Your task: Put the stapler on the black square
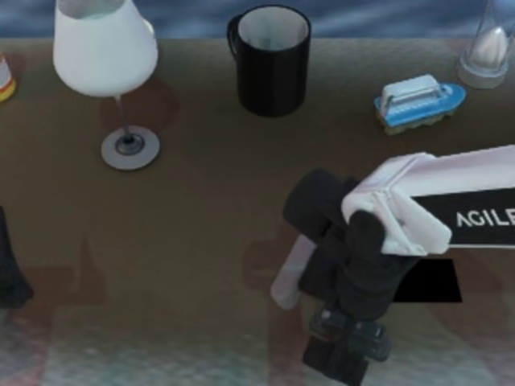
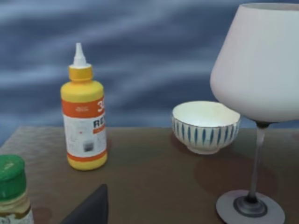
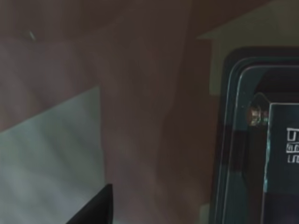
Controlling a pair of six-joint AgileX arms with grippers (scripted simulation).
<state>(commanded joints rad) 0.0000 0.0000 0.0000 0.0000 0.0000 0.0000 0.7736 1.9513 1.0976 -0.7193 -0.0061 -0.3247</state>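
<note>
right pincer (image 1: 348, 342) hangs low over the table's (image 1: 201, 233) near edge, beside the black square (image 1: 430, 283), which its arm partly covers; jaw opening cannot be told. stapler not made out. left arm parked at the left edge.

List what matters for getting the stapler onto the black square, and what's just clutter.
Job: stapler; black square; right tool, down by the square's left end, close to the stapler.

Clutter: wine glass; mug; brush; bowl; yellow bottle; green-capped jar. Left arm is parked at the table's left edge.
</note>
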